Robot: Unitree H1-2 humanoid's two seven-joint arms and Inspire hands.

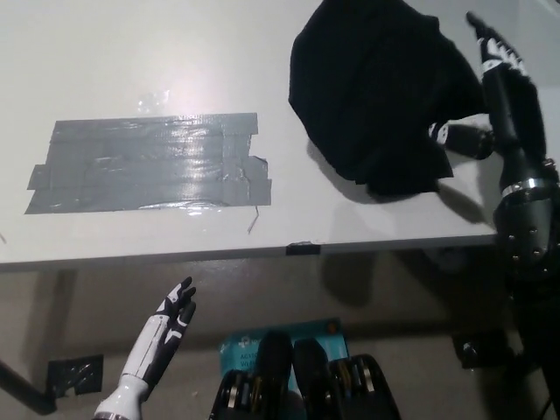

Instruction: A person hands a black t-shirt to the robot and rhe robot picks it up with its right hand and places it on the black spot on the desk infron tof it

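Head view: the black right hand (pixel 490 96) sits at the far right of the tabletop (pixel 131 52), pressed against the right edge of the black t-shirt (pixel 381 96). One of its fingers (pixel 486 39) points up and away past the cloth, and another (pixel 455 136) shows just under the cloth's right edge. Whether they actually pinch fabric cannot be told, since the bunched shirt hides the contact.

The shirt lies heaped on the tabletop just to the left of those fingers, on the black patch and well apart from the grey tape, which lies far to their left.

To do this step well, I judge the fingers should open fully and draw clear of the cloth, so it doesn't drag off the patch.

The white left hand (pixel 171 324) rests low, below the tabletop's near edge, fingers loosely spread and holding nothing.
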